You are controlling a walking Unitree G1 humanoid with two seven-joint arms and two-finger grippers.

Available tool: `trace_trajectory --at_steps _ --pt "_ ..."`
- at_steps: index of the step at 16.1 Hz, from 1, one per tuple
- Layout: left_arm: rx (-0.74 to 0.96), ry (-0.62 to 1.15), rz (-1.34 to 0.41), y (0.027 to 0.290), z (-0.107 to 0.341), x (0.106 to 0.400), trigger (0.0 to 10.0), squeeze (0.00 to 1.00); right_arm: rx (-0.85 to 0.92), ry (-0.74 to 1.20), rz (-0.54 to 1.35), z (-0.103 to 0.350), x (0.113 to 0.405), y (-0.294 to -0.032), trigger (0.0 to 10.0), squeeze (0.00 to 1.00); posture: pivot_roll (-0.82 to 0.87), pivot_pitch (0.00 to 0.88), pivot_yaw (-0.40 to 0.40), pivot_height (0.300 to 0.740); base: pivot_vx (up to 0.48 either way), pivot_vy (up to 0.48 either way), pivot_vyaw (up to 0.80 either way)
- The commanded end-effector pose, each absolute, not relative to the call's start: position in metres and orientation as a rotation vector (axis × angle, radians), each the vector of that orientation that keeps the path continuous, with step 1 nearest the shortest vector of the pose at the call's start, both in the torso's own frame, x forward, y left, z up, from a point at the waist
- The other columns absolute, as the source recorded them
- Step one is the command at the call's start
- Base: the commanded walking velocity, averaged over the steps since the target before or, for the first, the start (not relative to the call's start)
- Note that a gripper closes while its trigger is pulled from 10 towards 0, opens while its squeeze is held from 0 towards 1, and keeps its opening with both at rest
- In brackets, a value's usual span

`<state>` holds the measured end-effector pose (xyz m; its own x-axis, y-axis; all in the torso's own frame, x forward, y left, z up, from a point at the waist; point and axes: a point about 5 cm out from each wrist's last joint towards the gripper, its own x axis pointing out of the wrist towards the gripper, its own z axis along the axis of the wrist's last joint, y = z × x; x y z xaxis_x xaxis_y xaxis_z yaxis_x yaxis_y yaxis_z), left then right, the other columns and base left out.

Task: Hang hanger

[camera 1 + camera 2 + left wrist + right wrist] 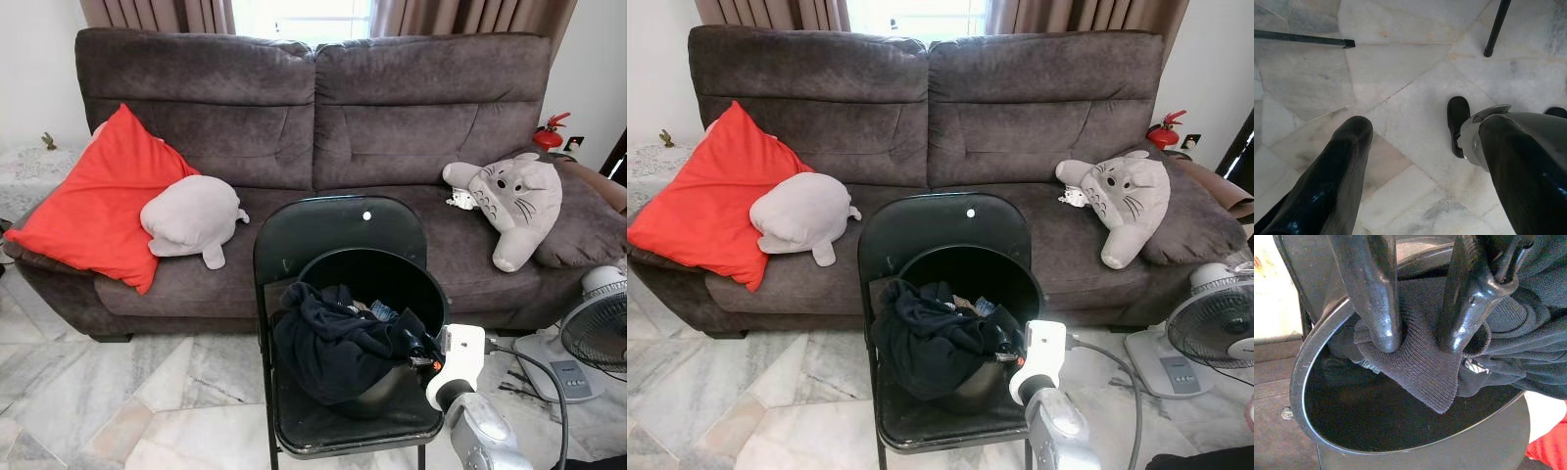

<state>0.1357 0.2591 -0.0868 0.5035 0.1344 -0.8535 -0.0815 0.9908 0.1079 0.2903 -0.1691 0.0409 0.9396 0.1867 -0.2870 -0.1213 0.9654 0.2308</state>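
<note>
Right wrist view put my right gripper [1418, 340] inside the black bucket [1312, 372] on the folding chair [338, 230], its fingers [1376, 293] narrowly pinching a ribbed fold of the dark garment [1420, 372]. I could not make out a hanger. My left gripper [1420, 161] hung wide apart over marble floor [1400, 73].

Dark brown sofa [313, 147], marble tile floor [108, 392], curtained bright window [304, 15], white walls [39, 69]

The sofa [313, 147] and folding chair [338, 323] are viewed frontally and downward from both head cameras. The marble floor [1410, 58] is faced from the left wrist; the bucket [1400, 431] is seen close-up from the right wrist.
</note>
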Motion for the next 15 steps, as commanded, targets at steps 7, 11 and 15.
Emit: trace_trajectory --at_steps 7,11,15 --pt "0.072 1.052 0.131 0.263 -0.086 0.134 10.0 0.0 0.223 0.318 0.162 0.037 0.287 -0.166 0.6 0.0 -0.02 0.0 0.022 0.74 0.0 0.0 0.0" --pt "0.076 1.053 0.13 0.264 -0.086 0.134 10.0 0.0 0.221 0.312 0.152 0.037 0.285 -0.167 0.0 0.0 -0.02 0.0 0.022 0.74 0.0 0.0 0.0" --pt "0.078 1.054 0.133 0.264 -0.086 0.134 10.0 0.0 0.175 0.154 -0.032 0.055 0.273 -0.184 0.0 0.0 -0.02 0.0 0.017 0.74 0.0 0.0 0.0"
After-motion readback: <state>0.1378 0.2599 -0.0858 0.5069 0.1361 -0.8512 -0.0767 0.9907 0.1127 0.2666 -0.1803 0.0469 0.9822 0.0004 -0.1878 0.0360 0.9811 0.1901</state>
